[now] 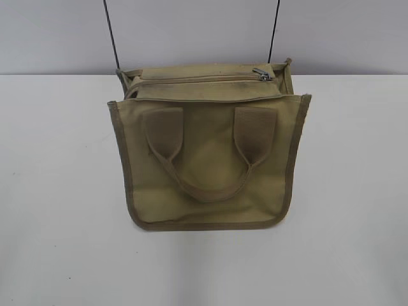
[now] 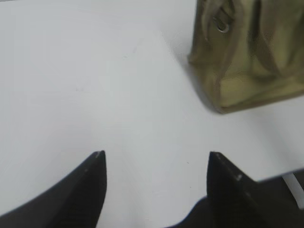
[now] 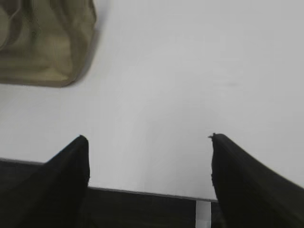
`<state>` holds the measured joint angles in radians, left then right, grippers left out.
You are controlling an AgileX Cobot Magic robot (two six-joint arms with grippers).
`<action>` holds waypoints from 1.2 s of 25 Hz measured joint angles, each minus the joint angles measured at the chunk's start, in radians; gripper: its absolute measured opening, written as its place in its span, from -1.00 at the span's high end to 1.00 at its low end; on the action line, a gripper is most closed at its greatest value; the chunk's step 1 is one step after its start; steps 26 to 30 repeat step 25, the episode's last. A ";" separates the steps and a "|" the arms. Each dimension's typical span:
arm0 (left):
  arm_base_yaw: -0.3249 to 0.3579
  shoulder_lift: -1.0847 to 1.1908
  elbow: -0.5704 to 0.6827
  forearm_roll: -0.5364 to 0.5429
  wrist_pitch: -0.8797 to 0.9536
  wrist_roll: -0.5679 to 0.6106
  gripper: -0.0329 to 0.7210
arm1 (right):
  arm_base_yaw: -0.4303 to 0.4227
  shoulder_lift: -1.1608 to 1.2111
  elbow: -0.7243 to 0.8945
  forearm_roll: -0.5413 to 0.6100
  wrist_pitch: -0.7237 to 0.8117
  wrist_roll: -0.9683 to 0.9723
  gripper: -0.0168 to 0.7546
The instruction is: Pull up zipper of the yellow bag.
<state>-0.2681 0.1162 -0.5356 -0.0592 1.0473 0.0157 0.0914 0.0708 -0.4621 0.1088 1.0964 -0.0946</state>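
Note:
The yellow bag [image 1: 210, 166] is a khaki canvas tote with brown binding and two strap handles, standing mid-table in the exterior view. Its zip line runs along the top, and the silver zipper [image 1: 261, 74] sits at the right end. Neither gripper shows in the exterior view. The left wrist view shows the bag [image 2: 251, 61] at upper right with a metal ring [image 2: 222, 26]; my left gripper [image 2: 156, 159] is open and empty over bare table, well short of the bag. The right wrist view shows the bag's corner [image 3: 45, 40] at upper left; my right gripper [image 3: 149, 142] is open and empty by the table's near edge.
The white table [image 1: 64, 223] spreads around the bag on all sides. A grey wall [image 1: 57, 32] stands behind it with two thin black cables [image 1: 112, 38] hanging down. The table's near edge [image 3: 142, 192] shows in the right wrist view, with dark space below.

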 joint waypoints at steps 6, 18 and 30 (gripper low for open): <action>0.191 -0.105 0.000 0.000 0.000 0.000 -0.41 | -0.149 -0.076 0.000 -0.001 -0.001 0.000 -0.56; 0.256 -0.125 0.000 0.000 0.000 0.000 -0.41 | -0.165 -0.076 0.000 0.000 -0.001 0.000 -0.56; 0.257 -0.125 0.000 0.000 0.000 0.000 -0.41 | -0.165 -0.076 0.000 0.000 -0.001 0.000 -0.56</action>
